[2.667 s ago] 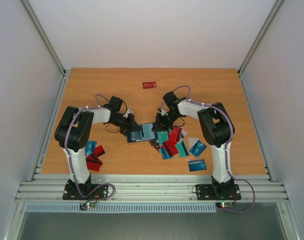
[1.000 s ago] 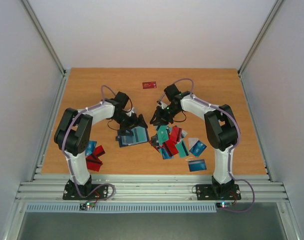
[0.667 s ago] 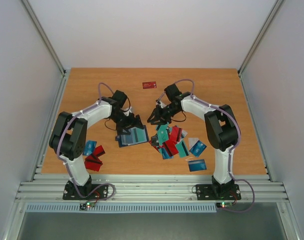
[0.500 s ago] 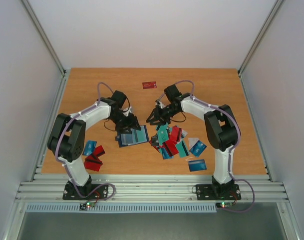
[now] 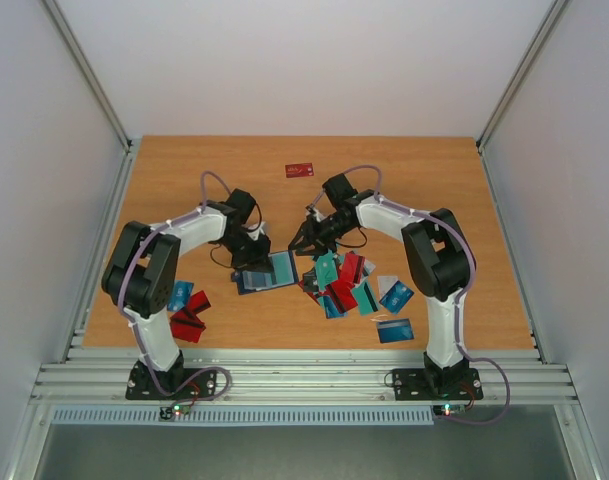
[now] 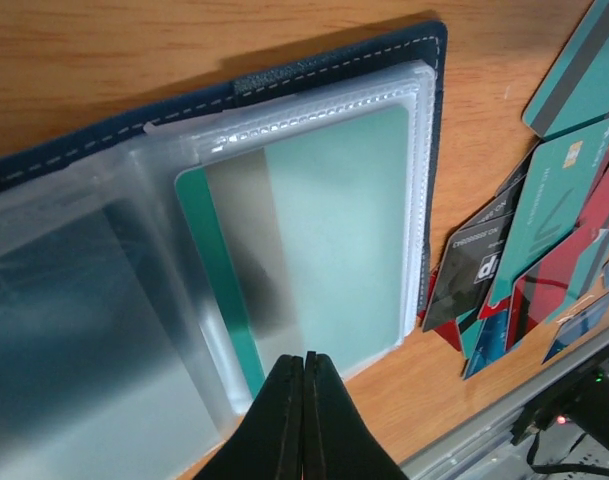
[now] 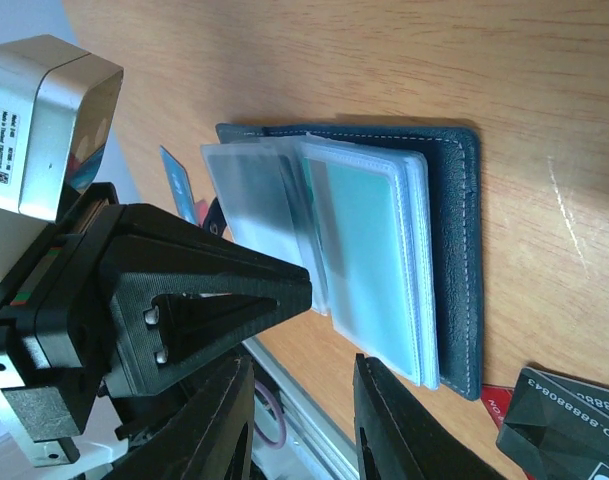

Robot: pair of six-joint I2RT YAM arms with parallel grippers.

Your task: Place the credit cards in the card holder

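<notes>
1. Seeing the holder (image 5: pixel 267 272) lying open on the table (image 5: pixel 434 180), clear sleeves (image 6: pixel 134 300) facing up, with a teal card (image 6: pixel 314 240) showing inside the top sleeve.
2. Finding the left gripper (image 6: pixel 304 368) with jaws pressed fully together, pinching nothing visible, its tip sitting at the sleeve's near edge, over the holder.
3. Finding the right gripper (image 7: pixel 302 372) just beside the holder, jaws spread apart and empty, the holder lying ahead of them rather than between.
4. Noting loose cards (image 5: pixel 349 285) piled just right of the holder.

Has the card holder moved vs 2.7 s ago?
Yes. The card holder has shifted slightly left, away from the loose card pile on its right.
</notes>
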